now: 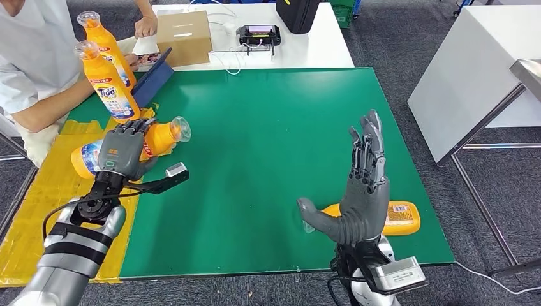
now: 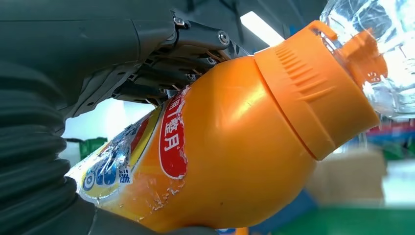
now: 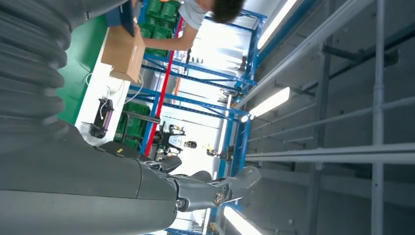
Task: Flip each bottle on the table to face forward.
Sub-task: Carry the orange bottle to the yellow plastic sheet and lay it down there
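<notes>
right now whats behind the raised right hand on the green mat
An orange bottle lies on its side on the green mat behind the open right hand. Its label end shows; the palm covers its middle.

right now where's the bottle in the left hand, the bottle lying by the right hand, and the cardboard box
bottle in the left hand (image 1: 163, 136), head view, orange shoulder near the clear cap
bottle lying by the right hand (image 1: 402, 218), head view, label on its side
cardboard box (image 1: 185, 37), head view, front face
</notes>
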